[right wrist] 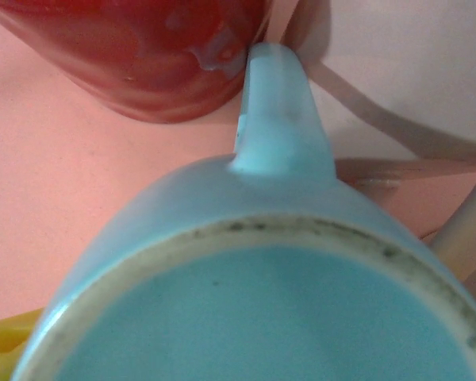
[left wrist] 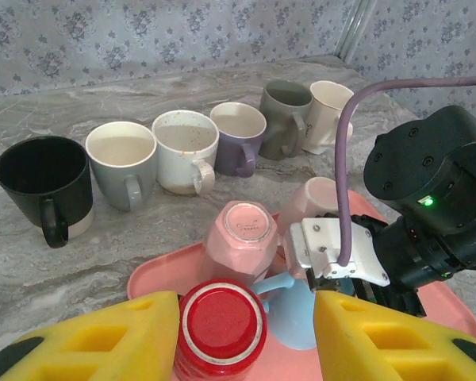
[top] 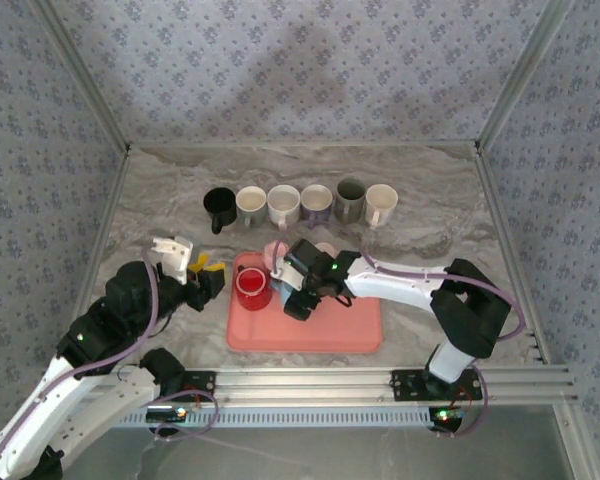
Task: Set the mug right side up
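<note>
A light blue mug (right wrist: 262, 317) stands upside down on the pink tray (top: 310, 335), its handle touching a red mug (left wrist: 220, 327) that is also upside down. My right gripper (top: 300, 285) is down over the blue mug (left wrist: 297, 313), whose base is right under the wrist camera. A bit of yellow pad (right wrist: 8, 345) shows beside the mug's wall; I cannot tell whether it presses. My left gripper (left wrist: 246, 317) hangs open at the tray's left edge, the red mug (top: 252, 288) just past its yellow pads and untouched. A pink mug (left wrist: 242, 238) stands upside down behind the red one.
A pale pink mug (left wrist: 321, 198) stands upside down further back on the tray. Behind the tray several upright mugs form a row, from a black one (top: 218, 205) to a cream one (top: 381, 204). Patterned walls close in the table on three sides.
</note>
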